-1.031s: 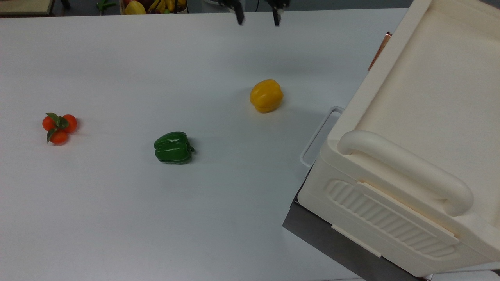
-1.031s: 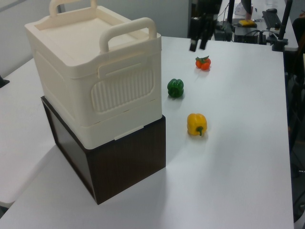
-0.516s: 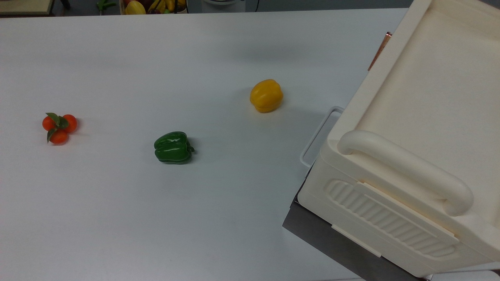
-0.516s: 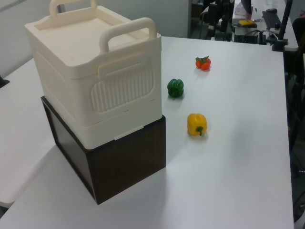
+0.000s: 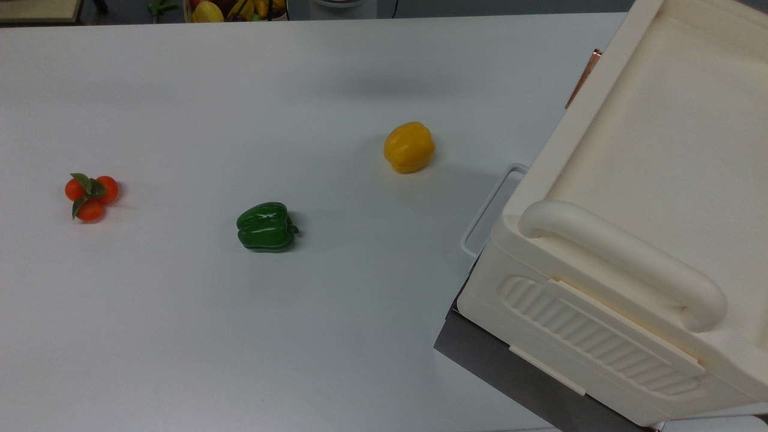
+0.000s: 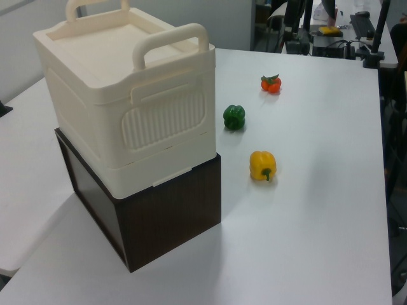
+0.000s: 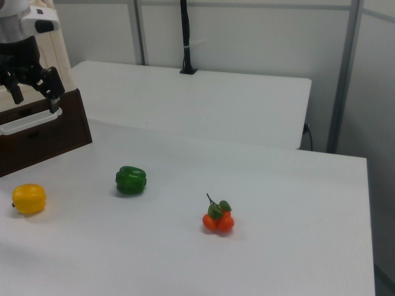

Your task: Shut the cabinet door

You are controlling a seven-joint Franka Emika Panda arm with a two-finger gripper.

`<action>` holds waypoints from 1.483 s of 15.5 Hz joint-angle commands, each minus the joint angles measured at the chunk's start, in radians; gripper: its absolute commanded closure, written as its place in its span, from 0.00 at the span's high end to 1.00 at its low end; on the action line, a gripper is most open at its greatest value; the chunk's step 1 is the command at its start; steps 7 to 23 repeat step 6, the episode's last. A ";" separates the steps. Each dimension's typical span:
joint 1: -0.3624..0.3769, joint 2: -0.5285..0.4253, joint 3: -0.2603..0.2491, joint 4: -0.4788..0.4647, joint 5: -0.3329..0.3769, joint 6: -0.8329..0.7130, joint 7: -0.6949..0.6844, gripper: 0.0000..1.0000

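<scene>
Top view shows the cabinet door (image 5: pixel 489 210) as a thin brown strip jutting out from the cabinet's left side, so it is judged not yet shut. It looks like stiff, smooth, dark brown wood that should swing with a gentle push on its flat face or outer rim, not a pinch. The strip sits farther along that side than the white handle. In the right view the gripper (image 7: pixel 36 102) hangs just above the white handle, fingers spread wide, holding nothing.
</scene>
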 commanded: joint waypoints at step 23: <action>0.042 0.006 -0.027 -0.009 -0.021 0.030 -0.025 1.00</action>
